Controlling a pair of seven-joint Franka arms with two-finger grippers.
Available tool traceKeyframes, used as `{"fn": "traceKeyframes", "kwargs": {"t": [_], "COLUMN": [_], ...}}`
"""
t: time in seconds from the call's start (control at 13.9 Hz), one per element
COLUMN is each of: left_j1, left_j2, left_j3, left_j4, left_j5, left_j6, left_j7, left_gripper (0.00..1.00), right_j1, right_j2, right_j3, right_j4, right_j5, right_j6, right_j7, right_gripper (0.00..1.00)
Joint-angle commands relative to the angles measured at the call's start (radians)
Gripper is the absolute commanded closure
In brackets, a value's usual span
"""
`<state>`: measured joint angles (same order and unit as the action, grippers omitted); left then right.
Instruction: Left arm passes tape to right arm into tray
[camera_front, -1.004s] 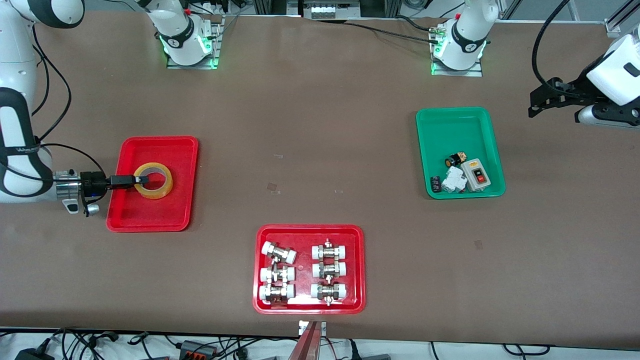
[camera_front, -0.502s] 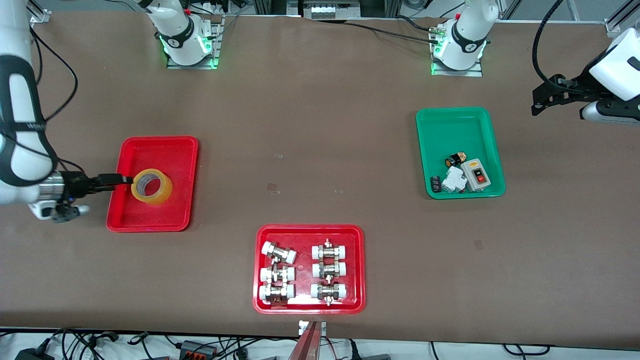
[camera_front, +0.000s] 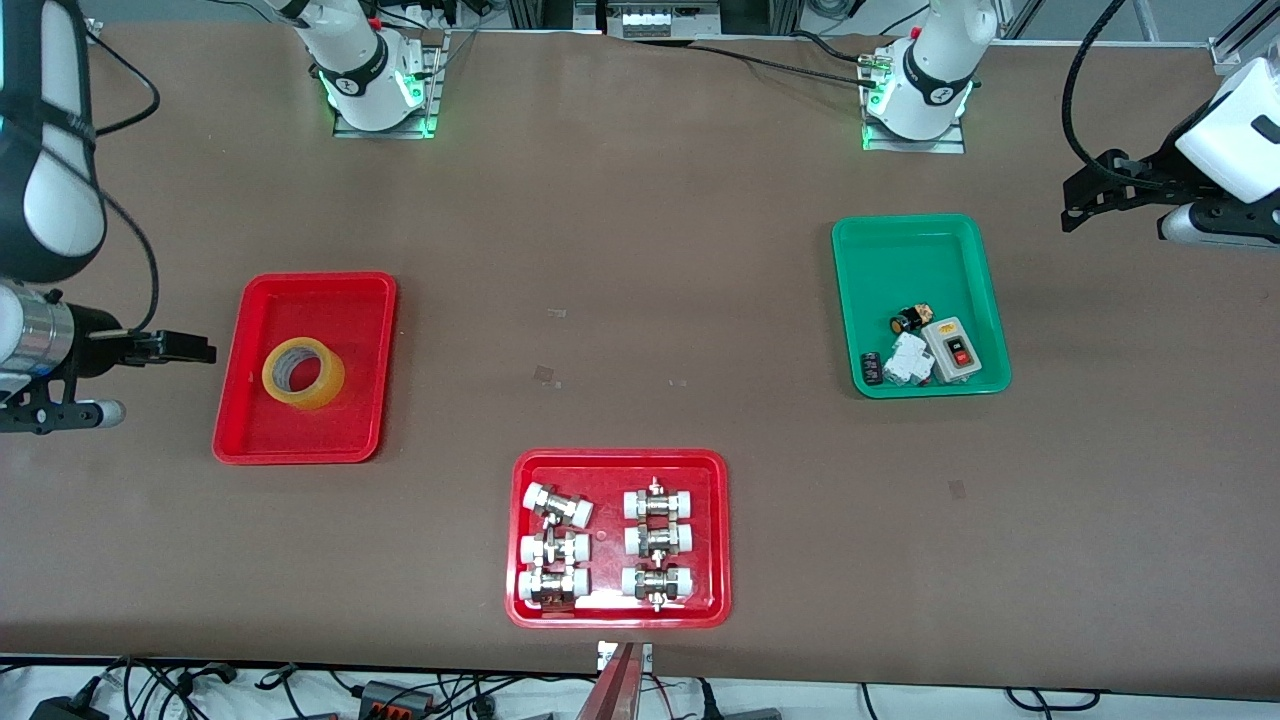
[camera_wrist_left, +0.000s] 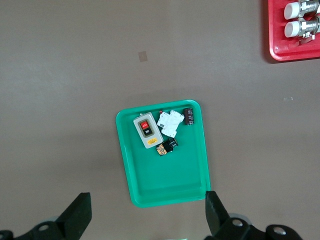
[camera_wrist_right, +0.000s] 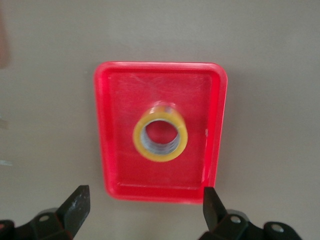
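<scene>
The right gripper (camera_front: 205, 350) is hanging with jaws wide apart beside the red tray (camera_front: 360, 300), at the right arm's end. The yellow tape (camera_front: 303, 373) is lying in that tray, untouched. The left gripper (camera_wrist_left: 145, 215) is waiting with fingers spread near the green tray (camera_wrist_left: 195, 170).

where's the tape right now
In the front view the tape lies flat in the plain red tray toward the right arm's end of the table, free of the open right gripper beside that tray.
</scene>
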<state>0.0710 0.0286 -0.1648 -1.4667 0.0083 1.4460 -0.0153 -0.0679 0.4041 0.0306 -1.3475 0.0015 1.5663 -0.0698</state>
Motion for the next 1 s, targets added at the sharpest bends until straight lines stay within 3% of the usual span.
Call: {"fn": "traceKeyframes", "kwargs": {"t": [0.0,0.14,0.65,0.93], "left_j1": [0.0,0.0,0.003,0.004], "left_j2": [0.017,0.017,0.017,0.017], "left_j3": [-0.006,-0.006,-0.006,-0.006], "left_j4": [0.034,0.032,0.032,0.032], "left_j5": [0.006,0.006,0.006,0.006], "left_j6": [-0.024,-0.024,-0.026,-0.026], "left_j7": [-0.02,-0.02,-0.018,-0.018], "left_gripper": [0.0,0.0,0.0,0.0], "right_j1": [0.004,0.005,0.025,0.022], "right_j2": [0.019,0.006,-0.024,-0.18], "right_j3": [-0.008,-0.011,-0.006,-0.011], "right_j4": [0.146,0.188,0.18,-0.044], "right_j5": [-0.02,-0.026,-0.034,-0.037], "right_j6": [-0.077,-0.077,-0.025,0.106], "right_j7": [0.022,0.034,0.068,0.067], "right_gripper": [0.0,0.0,0.0,0.0]}}
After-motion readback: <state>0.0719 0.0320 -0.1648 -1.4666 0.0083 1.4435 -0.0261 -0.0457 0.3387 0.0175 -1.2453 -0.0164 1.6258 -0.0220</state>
